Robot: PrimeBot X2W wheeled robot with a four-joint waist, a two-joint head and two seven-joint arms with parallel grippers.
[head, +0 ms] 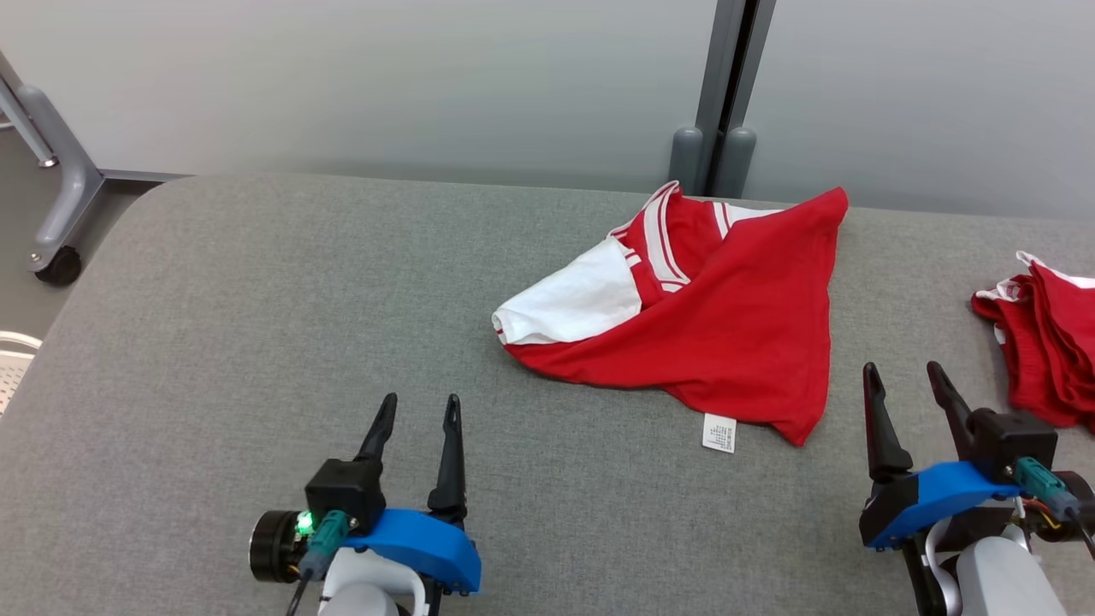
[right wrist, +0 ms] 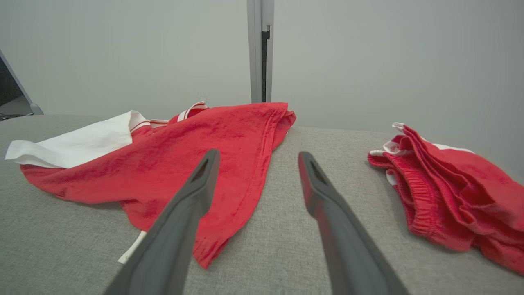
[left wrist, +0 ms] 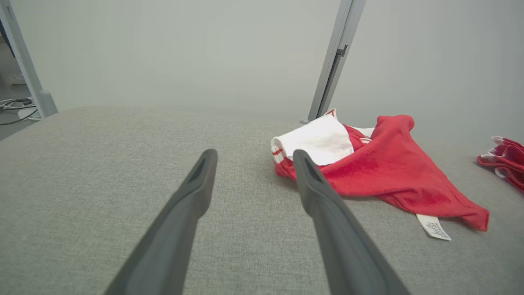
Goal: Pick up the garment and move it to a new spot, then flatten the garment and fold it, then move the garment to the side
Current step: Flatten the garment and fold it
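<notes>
Garment (head: 736, 325) lies crumpled ahead; left claw (head: 421, 399), right claw (head: 902, 368) spread, empty; red shorts (head: 1048, 342) lie rightward.

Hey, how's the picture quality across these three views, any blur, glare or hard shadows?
Head view: sharp, evenly lit, the red garment casting only a faint shadow on the grey table. Left wrist view: near jaws soft, the wall post looks tilted. Right wrist view: jaws soft too, the second red garment crisp; no glare.
</notes>
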